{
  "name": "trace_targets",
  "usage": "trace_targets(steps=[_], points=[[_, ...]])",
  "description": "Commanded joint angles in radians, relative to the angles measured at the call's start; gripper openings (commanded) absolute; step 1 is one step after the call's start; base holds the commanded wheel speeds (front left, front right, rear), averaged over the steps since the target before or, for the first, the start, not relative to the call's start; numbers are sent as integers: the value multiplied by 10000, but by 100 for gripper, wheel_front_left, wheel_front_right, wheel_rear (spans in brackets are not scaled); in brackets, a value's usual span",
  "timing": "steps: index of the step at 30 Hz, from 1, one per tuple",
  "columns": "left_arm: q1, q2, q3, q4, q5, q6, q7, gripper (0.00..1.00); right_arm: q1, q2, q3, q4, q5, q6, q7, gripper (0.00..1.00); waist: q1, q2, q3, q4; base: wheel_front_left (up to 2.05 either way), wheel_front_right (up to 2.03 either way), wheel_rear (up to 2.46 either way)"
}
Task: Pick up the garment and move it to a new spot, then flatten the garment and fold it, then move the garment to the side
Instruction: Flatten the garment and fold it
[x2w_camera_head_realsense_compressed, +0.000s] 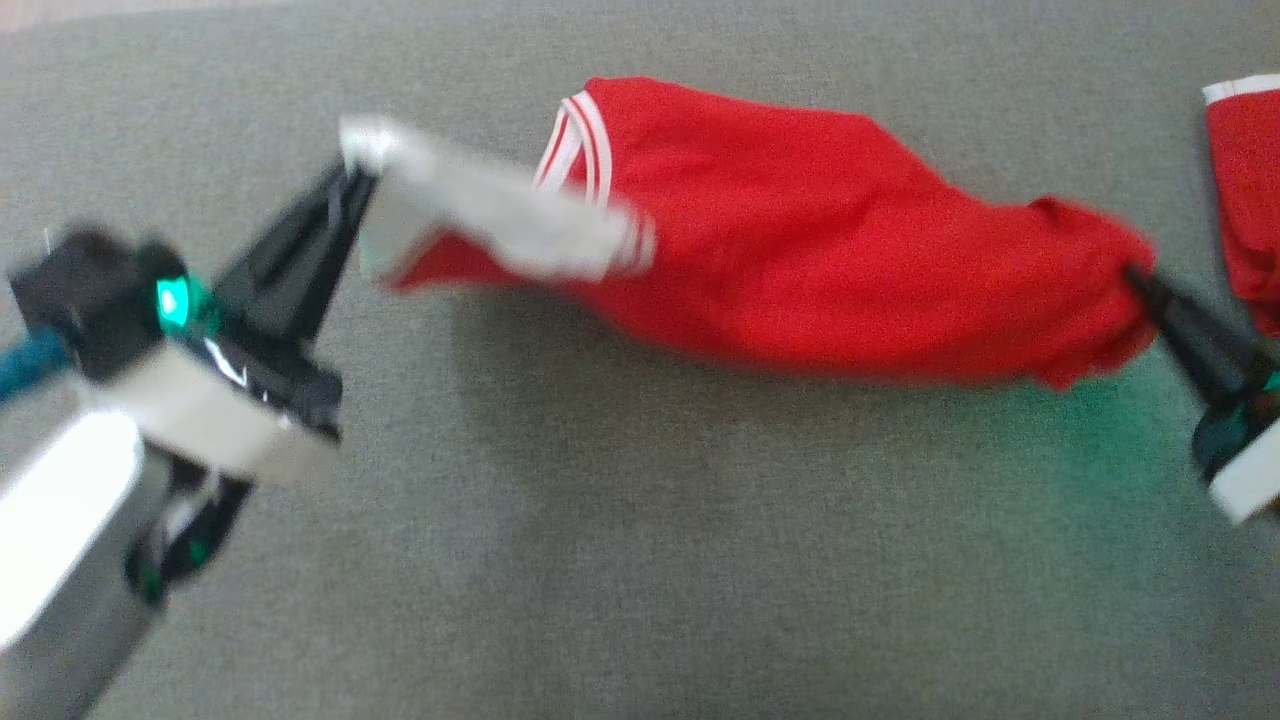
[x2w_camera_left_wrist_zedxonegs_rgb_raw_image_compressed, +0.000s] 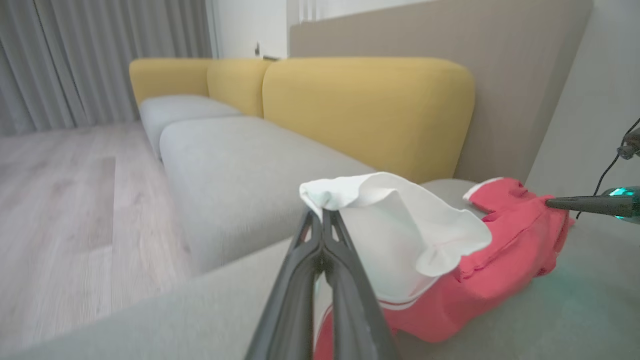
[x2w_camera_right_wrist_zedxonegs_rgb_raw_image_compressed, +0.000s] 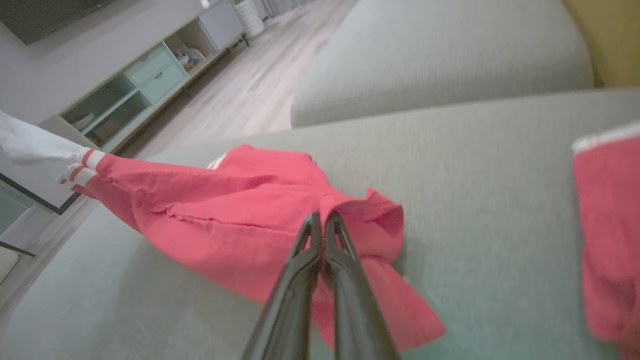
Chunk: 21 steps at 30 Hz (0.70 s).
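**Red garment (x2w_camera_head_realsense_compressed: 800, 240) strung between both hands, low over the grey sofa cushion (x2w_camera_head_realsense_compressed: 640, 560)**
The left hand (x2w_camera_head_realsense_compressed: 352, 188) is pinched tight on the white edge and the right hand (x2w_camera_head_realsense_compressed: 1135, 275) on the bunched red end. The cloth looks light and limp and sags in the middle, so hems or corners seem the surest places to hold.

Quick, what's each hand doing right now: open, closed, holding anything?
Left hand: closed, pinching the white end of the garment.
Right hand: closed, pinching the garment's red end.
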Motion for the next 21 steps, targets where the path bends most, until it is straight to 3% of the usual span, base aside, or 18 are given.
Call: trace_targets(steps=[1,2,11,21], points=[[316,689,553,-630,-112,392,-251,0,813,-117,-19,-207,75,-7,-250,29,2,-1,129,-80,0,0,0],[597,724,576,-765,-161,519,-391,0,1108,57,-28,-142,124,-7,-299,100,2,-1,160,-93,0,0,0],[1438,865,851,-1017,-168,1032,-1113,0,2912,715,-362,-445,-177,-7,-432,100,2,-1,206,-170,0,0,0],[1549,900,881,-984,-158,1045,-1230,0,3656,1402,-1690,-672,-1097,-7,-442,100,2,-1,302,-261,0,0,0]])
